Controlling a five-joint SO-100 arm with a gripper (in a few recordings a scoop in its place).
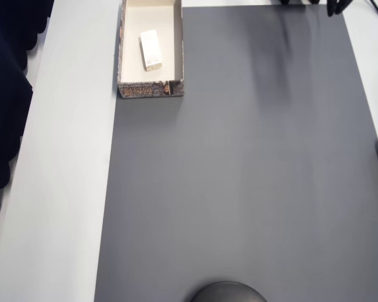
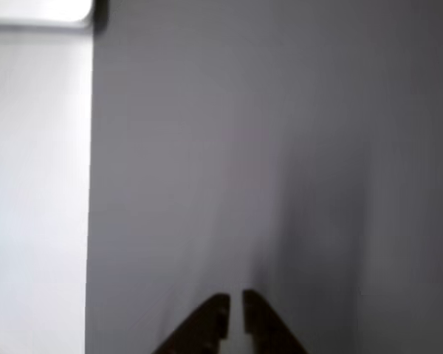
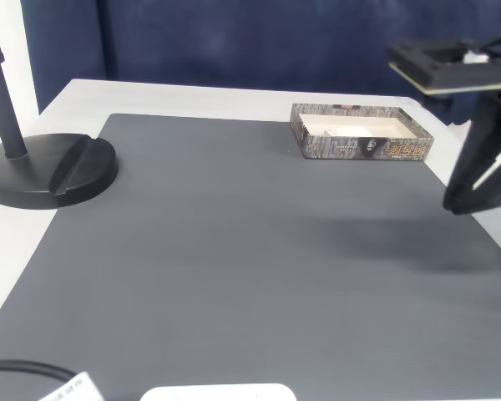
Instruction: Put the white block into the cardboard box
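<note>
Inside the cardboard box [image 1: 150, 88], seen from overhead, the white block [image 1: 151, 50] lies flat on the cream floor, slightly askew to the walls: a small, plain oblong with rounded edges, roughly twice as long as wide, clear of every wall. The shallow open tray, its outer wall printed in mottled brown-grey, sits at the far corner of a dark grey mat [image 1: 239, 176] on a white table [image 1: 63, 157]. Over bare mat in the wrist view, the gripper [image 2: 235, 306] holds nothing, its dark fingertips parted by only a narrow slit. A black stand base [image 3: 46, 171] rests at the mat's edge.
</note>
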